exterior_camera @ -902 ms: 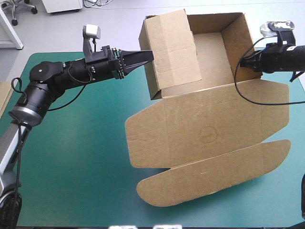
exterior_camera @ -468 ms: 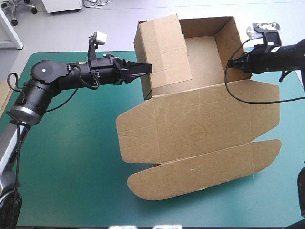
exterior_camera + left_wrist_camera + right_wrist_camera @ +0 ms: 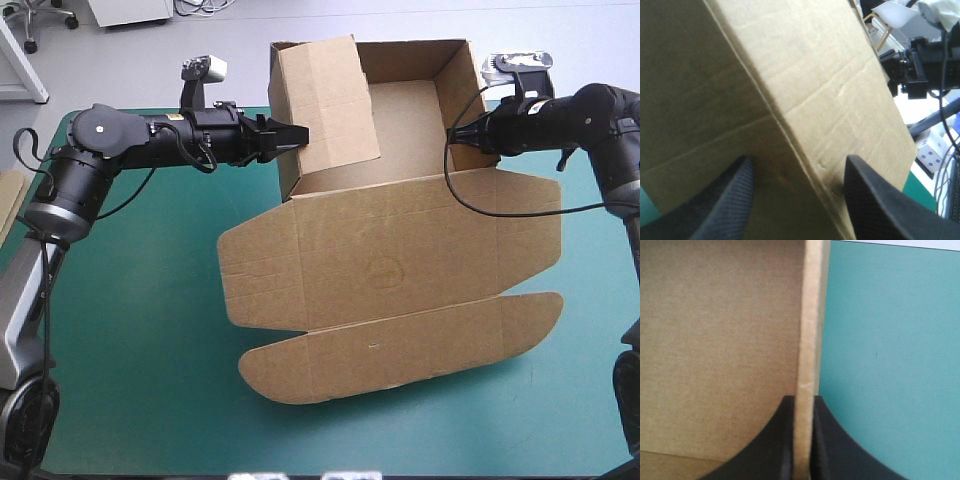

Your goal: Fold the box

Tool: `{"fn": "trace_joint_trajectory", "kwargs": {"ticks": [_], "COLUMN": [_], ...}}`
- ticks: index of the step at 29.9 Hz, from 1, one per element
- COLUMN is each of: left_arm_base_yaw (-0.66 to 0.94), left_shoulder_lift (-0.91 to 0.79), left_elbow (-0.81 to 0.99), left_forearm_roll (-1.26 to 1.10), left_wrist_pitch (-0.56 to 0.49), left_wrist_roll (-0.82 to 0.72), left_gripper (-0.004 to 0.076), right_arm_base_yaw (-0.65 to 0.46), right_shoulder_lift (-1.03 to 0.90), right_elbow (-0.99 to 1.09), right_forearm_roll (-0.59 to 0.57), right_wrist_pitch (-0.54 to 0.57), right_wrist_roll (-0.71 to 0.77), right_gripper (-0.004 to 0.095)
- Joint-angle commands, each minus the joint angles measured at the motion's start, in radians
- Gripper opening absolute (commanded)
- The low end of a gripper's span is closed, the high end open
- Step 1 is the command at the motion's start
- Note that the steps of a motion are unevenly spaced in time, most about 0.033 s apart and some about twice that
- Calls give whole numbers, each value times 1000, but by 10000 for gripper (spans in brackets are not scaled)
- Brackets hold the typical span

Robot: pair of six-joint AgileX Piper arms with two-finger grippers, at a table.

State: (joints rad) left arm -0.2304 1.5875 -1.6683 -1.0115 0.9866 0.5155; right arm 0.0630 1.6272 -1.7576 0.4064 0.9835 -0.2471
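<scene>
Sitting toward the teal-green table's (image 3: 140,330) far edge, the brown box (image 3: 390,265) stood as an open tray, lid flat toward the near side. The right gripper (image 3: 802,399) pinched the tray's right wall. The left gripper (image 3: 799,159) was spread wide, fingers straddling the left wall's corner.

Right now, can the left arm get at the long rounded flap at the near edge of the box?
Probably yes. The left gripper is open at the left wall of the box, gripping nothing, and the rounded flap lies flat with only bare teal-green cover between it and that arm.
</scene>
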Motion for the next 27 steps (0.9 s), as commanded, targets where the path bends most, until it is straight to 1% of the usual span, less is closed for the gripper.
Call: {"fn": "trace_joint_trajectory", "kwargs": {"ticks": [1, 5, 10, 14, 18, 22, 27], "left_arm_base_yaw": [-10, -10, -10, -10, -10, -10, -10], "left_shoulder_lift": [-17, -5, -7, -7, -12, -16, -16], "left_elbow": [-72, -123, -170, -238, -261, -275, -294], "left_forearm_roll": [-2, 88, 134, 237, 334, 347, 472], "left_wrist_pitch": [-6, 19, 48, 78, 128, 128, 154], "left_wrist_roll": [-57, -85, -93, -157, -222, -247, -306], "left_gripper": [400, 400, 400, 400, 400, 400, 400], "right_arm_base_yaw": [49, 62, 60, 60, 60, 60, 62], "right_shoulder_lift": [-46, -39, -39, -39, -39, -39, -39], "right_elbow": [-29, -29, -29, -29, -29, -29, -29], "right_forearm_roll": [85, 68, 52, 49, 59, 61, 77], "right_wrist_pitch": [-44, -50, -65, -77, -80, -80, -80], "right_wrist_roll": [30, 53, 53, 53, 53, 73, 96], "right_gripper": [-5, -5, -5, -5, -5, -5, -5]}}
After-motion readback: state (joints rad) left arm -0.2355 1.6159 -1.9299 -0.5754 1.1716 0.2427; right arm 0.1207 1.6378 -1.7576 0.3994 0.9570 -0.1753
